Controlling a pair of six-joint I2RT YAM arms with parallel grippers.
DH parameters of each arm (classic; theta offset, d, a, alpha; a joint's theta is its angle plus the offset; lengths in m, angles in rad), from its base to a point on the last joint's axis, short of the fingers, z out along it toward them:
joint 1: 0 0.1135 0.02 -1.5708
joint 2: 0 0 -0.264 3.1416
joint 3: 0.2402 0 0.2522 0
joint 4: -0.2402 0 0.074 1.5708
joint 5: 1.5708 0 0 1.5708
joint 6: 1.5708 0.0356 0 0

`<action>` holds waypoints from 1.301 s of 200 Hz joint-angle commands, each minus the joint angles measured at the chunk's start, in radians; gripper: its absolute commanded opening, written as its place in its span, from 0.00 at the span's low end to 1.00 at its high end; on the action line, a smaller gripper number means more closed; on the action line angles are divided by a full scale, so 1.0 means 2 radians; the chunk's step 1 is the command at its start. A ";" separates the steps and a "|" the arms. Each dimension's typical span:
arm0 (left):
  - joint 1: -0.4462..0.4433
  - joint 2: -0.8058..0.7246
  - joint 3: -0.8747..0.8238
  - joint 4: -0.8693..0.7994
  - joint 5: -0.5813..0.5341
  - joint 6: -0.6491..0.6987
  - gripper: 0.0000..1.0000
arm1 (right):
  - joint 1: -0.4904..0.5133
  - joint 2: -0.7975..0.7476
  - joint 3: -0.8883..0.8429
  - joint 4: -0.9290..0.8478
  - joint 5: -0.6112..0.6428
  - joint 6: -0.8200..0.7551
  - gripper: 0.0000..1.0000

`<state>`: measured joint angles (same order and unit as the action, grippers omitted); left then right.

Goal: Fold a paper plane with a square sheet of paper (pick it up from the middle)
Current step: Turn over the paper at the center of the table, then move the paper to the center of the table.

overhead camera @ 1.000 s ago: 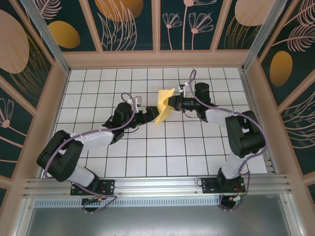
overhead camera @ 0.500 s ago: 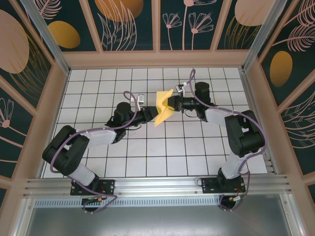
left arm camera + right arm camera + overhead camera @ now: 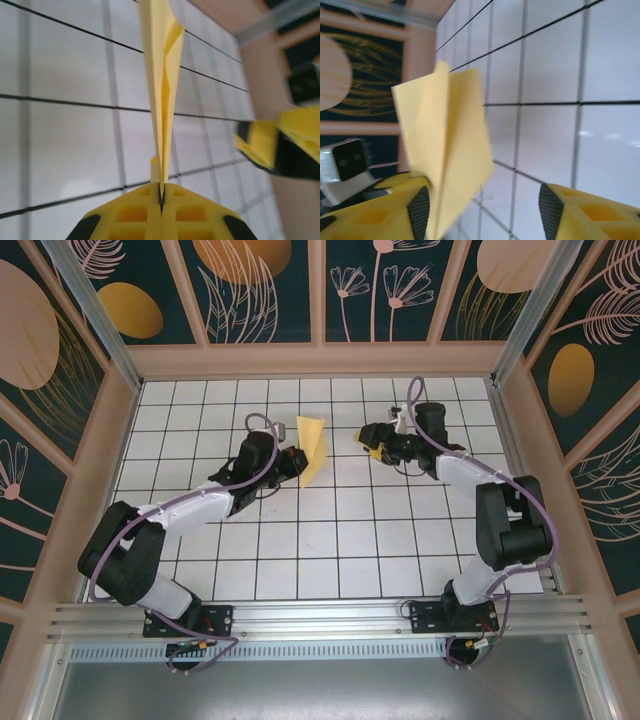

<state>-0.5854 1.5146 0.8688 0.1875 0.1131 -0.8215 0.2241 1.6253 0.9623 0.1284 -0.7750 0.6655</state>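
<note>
**Light & floppy: take it by the crease**

The folded sheet of paper (image 3: 313, 447) stands edge-up above the counter (image 3: 300, 540), approx. 12 o'clock of centre. The left gripper (image 3: 161, 192) is pressed together on its lower edge. The right gripper (image 3: 368, 442) is spread, empty, apart at the sheet's 3 o'clock. Paper's prob. v. light, limp, easily crumpled. Best pinched near the fold w/ little force.

One folded yellow paper sheet (image 3: 313, 447) and two hands: left hand (image 3: 296, 458) and right hand (image 3: 368, 441).
</note>
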 commanded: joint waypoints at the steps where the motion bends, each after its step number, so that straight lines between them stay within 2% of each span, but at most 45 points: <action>1: -0.009 -0.005 0.049 -0.207 -0.178 0.079 0.06 | 0.004 -0.042 -0.012 -0.059 0.122 -0.044 0.67; 42: -0.054 0.084 0.172 -0.378 -0.367 0.086 0.06 | 0.005 -0.070 -0.036 -0.068 0.190 -0.044 0.69; 59: -0.067 0.140 0.215 -0.431 -0.417 0.078 0.06 | 0.005 -0.070 -0.039 -0.071 0.201 -0.044 0.69; 73: -0.076 0.178 0.245 -0.457 -0.432 0.075 0.06 | 0.004 -0.069 -0.041 -0.074 0.209 -0.041 0.69; 87: -0.083 0.211 0.269 -0.462 -0.421 0.076 0.08 | 0.003 -0.068 -0.043 -0.075 0.215 -0.039 0.69; 105: -0.088 0.234 0.282 -0.428 -0.366 0.085 0.13 | 0.003 -0.066 -0.045 -0.076 0.220 -0.036 0.69; 120: -0.087 0.229 0.270 -0.374 -0.310 0.089 0.28 | 0.004 -0.065 -0.046 -0.076 0.221 -0.036 0.69; 141: -0.080 0.199 0.246 -0.326 -0.279 0.091 0.46 | 0.006 -0.061 -0.044 -0.077 0.215 -0.035 0.67; 160: -0.060 0.150 0.203 -0.276 -0.232 0.091 0.56 | 0.025 -0.044 -0.031 -0.081 0.213 -0.038 0.62; 182: -0.025 0.086 0.140 -0.214 -0.175 0.075 0.63 | 0.077 -0.005 0.000 -0.088 0.219 -0.036 0.52; 198: 0.002 0.047 0.101 -0.188 -0.165 0.057 0.67 | 0.121 0.027 0.025 -0.085 0.221 -0.026 0.43; 218: 0.026 0.007 0.061 -0.180 -0.188 0.038 0.76 | 0.176 0.065 0.062 -0.083 0.222 -0.012 0.31; 233: 0.041 -0.016 0.031 -0.179 -0.203 0.030 0.83 | 0.214 0.093 0.096 -0.091 0.231 -0.011 0.29; 260: 0.072 -0.048 -0.010 -0.170 -0.200 0.012 0.85 | 0.252 0.151 0.153 -0.111 0.233 -0.013 0.26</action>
<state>-0.4839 1.4677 0.9157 -0.1871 -0.2790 -0.7444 0.6827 1.8523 1.1713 -0.0498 -0.3305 0.6350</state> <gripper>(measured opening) 0.846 0.266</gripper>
